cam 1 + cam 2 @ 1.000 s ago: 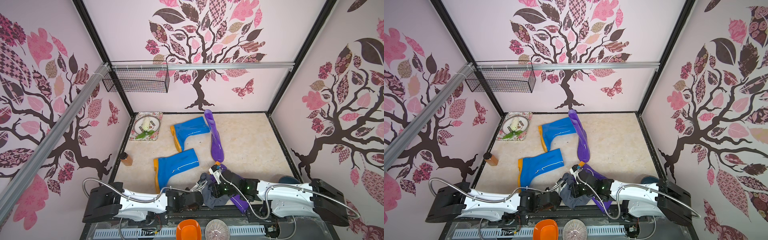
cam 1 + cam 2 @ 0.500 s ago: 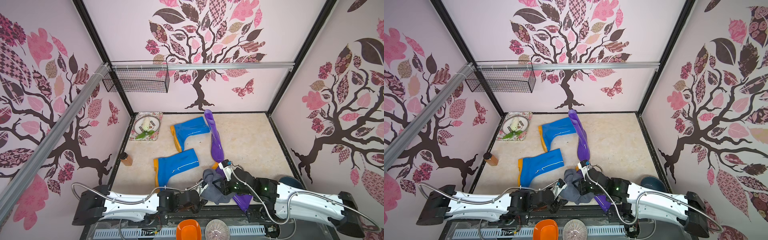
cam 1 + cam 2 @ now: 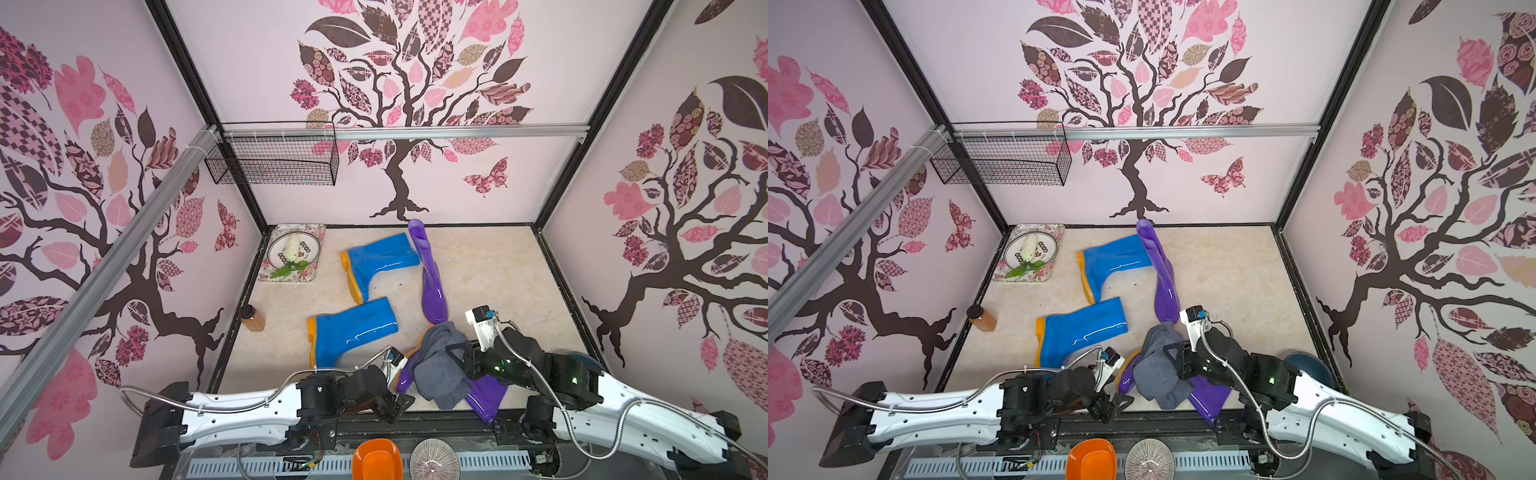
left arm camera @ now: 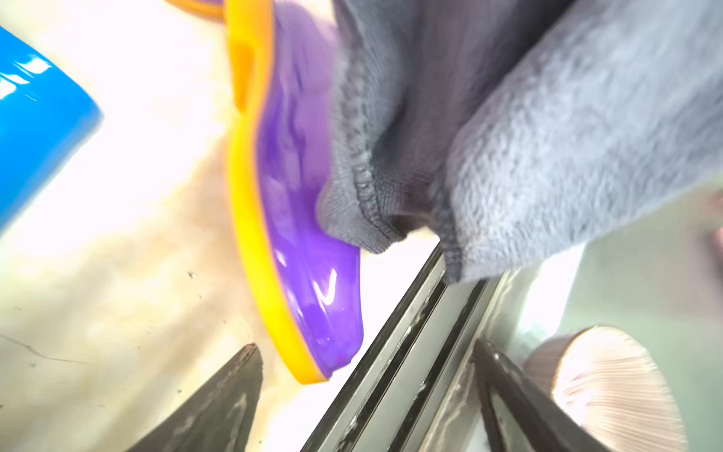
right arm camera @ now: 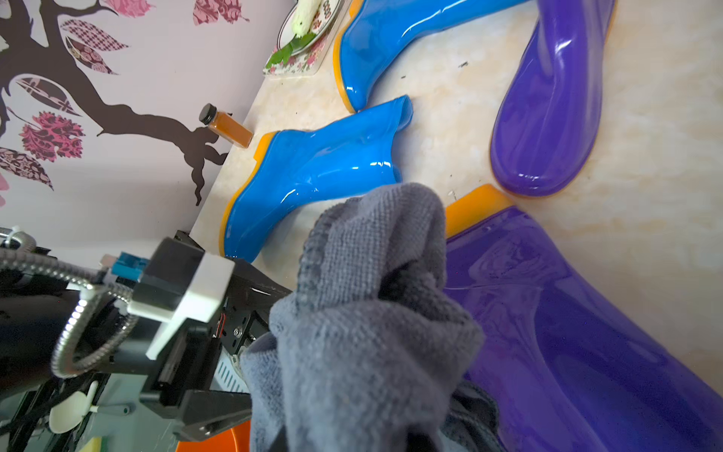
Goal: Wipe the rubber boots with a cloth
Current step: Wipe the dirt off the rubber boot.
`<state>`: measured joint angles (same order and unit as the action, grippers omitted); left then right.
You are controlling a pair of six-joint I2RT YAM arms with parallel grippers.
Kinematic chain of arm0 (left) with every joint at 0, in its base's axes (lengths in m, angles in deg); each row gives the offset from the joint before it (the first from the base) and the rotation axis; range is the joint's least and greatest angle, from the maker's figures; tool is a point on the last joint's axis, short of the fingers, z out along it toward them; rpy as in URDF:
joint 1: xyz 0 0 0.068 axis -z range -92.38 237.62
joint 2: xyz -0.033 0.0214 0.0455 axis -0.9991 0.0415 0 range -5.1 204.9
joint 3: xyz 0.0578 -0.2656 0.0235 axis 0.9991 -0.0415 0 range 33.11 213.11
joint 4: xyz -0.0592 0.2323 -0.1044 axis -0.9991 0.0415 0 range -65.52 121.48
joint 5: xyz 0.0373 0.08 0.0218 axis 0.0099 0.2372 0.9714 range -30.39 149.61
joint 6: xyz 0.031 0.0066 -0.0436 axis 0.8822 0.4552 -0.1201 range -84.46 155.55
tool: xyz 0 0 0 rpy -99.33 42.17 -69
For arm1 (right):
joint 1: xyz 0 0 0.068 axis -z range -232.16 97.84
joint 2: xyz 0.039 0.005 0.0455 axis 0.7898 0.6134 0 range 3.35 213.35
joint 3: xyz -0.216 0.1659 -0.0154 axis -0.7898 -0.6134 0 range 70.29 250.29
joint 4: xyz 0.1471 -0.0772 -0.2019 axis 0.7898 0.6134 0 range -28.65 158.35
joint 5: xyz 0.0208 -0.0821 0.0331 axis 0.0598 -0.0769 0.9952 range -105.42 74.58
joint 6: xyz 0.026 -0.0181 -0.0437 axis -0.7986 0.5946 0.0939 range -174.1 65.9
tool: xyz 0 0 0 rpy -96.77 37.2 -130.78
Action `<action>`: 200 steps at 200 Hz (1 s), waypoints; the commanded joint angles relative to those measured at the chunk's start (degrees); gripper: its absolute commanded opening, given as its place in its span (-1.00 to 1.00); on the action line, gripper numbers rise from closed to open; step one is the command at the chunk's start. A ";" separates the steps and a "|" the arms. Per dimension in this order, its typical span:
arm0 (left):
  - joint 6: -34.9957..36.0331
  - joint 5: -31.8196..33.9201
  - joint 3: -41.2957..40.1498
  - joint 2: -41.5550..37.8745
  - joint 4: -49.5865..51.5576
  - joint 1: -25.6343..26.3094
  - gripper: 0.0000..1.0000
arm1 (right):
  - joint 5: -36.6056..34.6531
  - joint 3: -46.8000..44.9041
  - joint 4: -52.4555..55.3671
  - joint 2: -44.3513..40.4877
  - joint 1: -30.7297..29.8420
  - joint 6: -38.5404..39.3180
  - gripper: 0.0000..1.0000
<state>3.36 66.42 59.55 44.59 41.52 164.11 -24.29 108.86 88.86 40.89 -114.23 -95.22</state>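
Ideally, sweep the grey cloth (image 3: 436, 374), pinched in the right end effector (image 3: 454, 357), firmly along the purple boot (image 3: 485, 395) at six o'clock; the left end effector (image 3: 399, 409) gapes empty.

Staged robot booth, tree-decal walls (image 3: 415, 62), aluminium rails (image 3: 457, 133), wire basket (image 3: 274, 166)

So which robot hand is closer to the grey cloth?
Right. The right gripper is shut on the cloth, holding it over a purple boot. The left gripper is open by the boot's toe, not touching the cloth.
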 commanded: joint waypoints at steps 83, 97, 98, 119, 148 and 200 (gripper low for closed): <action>-7.66 -9.67 1.17 6.56 -4.75 -14.18 0.24 | 15.36 -15.47 -30.04 14.55 0.32 1.50 -1.00; -8.97 -9.54 0.48 6.45 -6.89 -14.28 0.14 | 15.07 -17.25 -34.25 16.16 -0.31 0.82 -1.00; -9.05 -9.54 0.34 6.46 -7.09 -14.27 0.13 | 14.95 -17.32 -34.39 16.34 -0.32 0.80 -1.00; -10.22 -10.21 0.15 8.19 -8.92 -14.31 -0.10 | 11.80 -20.10 -39.09 19.08 -0.89 -0.43 -1.00; -12.23 -11.09 -0.71 10.07 -11.50 -14.26 -0.44 | 8.70 -21.25 -39.99 23.24 -0.87 -1.86 -1.00; -12.62 -11.32 -1.65 9.80 -11.59 -14.27 -0.55 | 7.52 -16.69 -28.86 9.07 -2.16 -3.53 -1.00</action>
<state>-8.40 57.41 59.46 54.14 32.34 149.58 -14.54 88.29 55.61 56.83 -115.91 -96.38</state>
